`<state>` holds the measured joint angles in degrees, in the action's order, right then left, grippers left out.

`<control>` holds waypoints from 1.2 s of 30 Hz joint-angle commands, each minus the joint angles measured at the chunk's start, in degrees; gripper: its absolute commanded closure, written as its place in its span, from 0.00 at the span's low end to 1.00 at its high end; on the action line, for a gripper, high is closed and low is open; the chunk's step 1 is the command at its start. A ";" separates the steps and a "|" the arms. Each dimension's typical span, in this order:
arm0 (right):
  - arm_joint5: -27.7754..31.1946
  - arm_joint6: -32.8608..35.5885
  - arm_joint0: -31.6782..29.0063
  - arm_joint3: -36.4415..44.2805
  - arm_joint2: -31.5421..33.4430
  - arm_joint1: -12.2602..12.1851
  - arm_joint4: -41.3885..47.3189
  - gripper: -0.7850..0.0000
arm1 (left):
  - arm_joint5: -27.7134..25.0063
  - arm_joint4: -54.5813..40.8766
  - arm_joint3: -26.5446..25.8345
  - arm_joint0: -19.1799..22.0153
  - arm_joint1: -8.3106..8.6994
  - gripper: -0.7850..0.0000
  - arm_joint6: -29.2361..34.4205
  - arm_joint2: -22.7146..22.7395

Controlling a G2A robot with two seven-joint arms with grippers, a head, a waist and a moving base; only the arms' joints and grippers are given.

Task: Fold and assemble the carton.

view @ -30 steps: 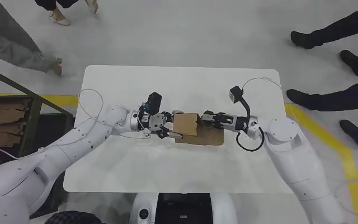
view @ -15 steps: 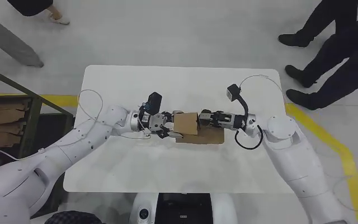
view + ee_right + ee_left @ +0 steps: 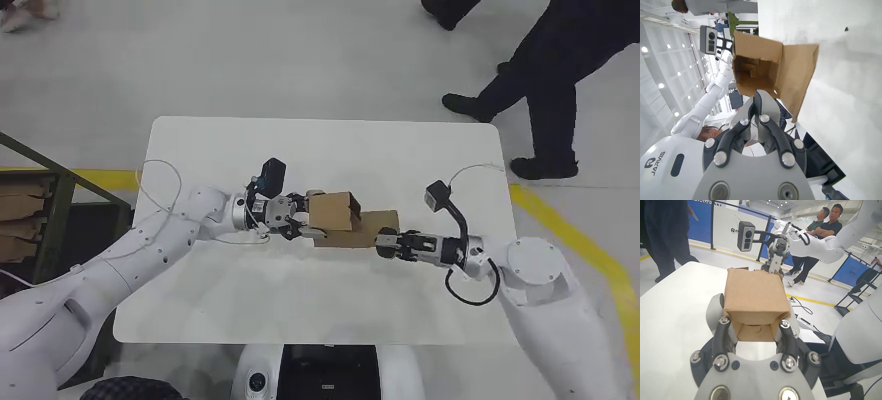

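Observation:
A brown carton (image 3: 330,211) is held up over the middle of the white table (image 3: 200,300), with one long flap (image 3: 377,226) spread out to the right. My left gripper (image 3: 297,216) is part shut, holding the carton's left end; in the left wrist view its fingers (image 3: 715,308) clamp the carton (image 3: 753,294) on both sides. My right gripper (image 3: 384,243) is shut, its tips at the flap's front right corner. The right wrist view looks into the carton's open end (image 3: 753,72), with the shut right gripper (image 3: 757,98) against its rim. I cannot tell whether it pinches cardboard.
A rack with flat cardboard sheets (image 3: 20,215) stands off the table's left side. A person's legs (image 3: 540,90) are on the floor beyond the back right corner. Bare tabletop lies all around the carton.
My right gripper has pulled away from the carton's right end, toward the front and right. The carton has shifted slightly toward the back, and its flap now sticks out to the right.

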<state>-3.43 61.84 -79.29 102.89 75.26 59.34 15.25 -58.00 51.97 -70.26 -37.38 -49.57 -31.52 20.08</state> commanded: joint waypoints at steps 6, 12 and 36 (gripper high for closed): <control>-0.38 -2.02 1.84 -1.43 -2.46 0.37 1.27 1.00 | 0.00 0.07 -0.55 -0.53 -0.26 0.41 0.83 0.62; -2.82 -3.43 5.21 -4.11 -4.92 0.92 3.58 1.00 | 0.00 0.26 -1.18 -1.08 -0.26 0.40 0.92 0.79; -2.63 -5.63 7.24 -6.30 -5.06 0.89 5.18 1.00 | 0.00 0.18 -0.95 -0.85 -0.62 0.40 0.70 0.24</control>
<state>-6.03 56.40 -71.80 96.47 69.77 60.30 20.20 -58.00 52.10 -71.24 -38.23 -50.18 -30.78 20.33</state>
